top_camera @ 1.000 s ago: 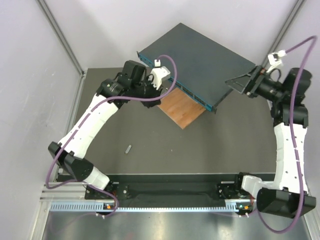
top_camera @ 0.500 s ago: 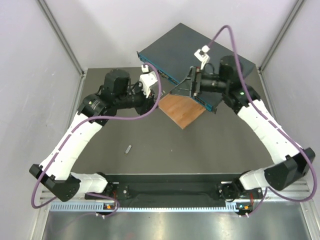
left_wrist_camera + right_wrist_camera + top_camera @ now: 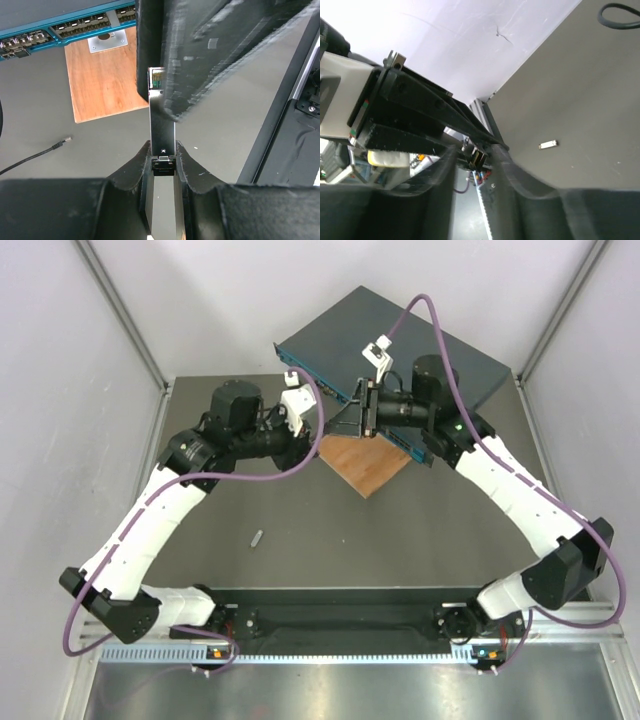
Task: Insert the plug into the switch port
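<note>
Plug: slim silver metal plug (image 3: 162, 132), a stiff rectangular cartridge with contacts at its far tip. It is in the air over the dark grey table (image 3: 300, 570), toward 12 o'clock from the table's middle, short of the switch.

Left gripper (image 3: 162, 165): narrow, clamped on the plug's latch end, with the body standing out straight between the fingers.

Right gripper (image 3: 159, 97): fingers flank the plug's free tip from 12 o'clock in the left wrist view. The gap is small. Cannot tell whether the pads are actually pressing on it.

Switch: large flat dark blue-grey metal switch (image 3: 400, 345) at 12 o'clock on the table. Its teal socket face is turned toward 7 o'clock and sits on a thin brown wooden board (image 3: 107, 80).

Strays: small grey piece (image 3: 257, 537) at 7 o'clock, and a thin black cable (image 3: 30, 157) on the table.

Handling, as a judgement: light, rigid, smooth-sided metal that is likely to slip or twist under a light pinch.
- Grip the flat sides at mid-body or the rear.
- Keep the pads off the contact tip, which must stay bare to enter a socket.
- The contacts look delicate, so go in square with no levering.
- The switch looks heavy enough to stay put.
</note>
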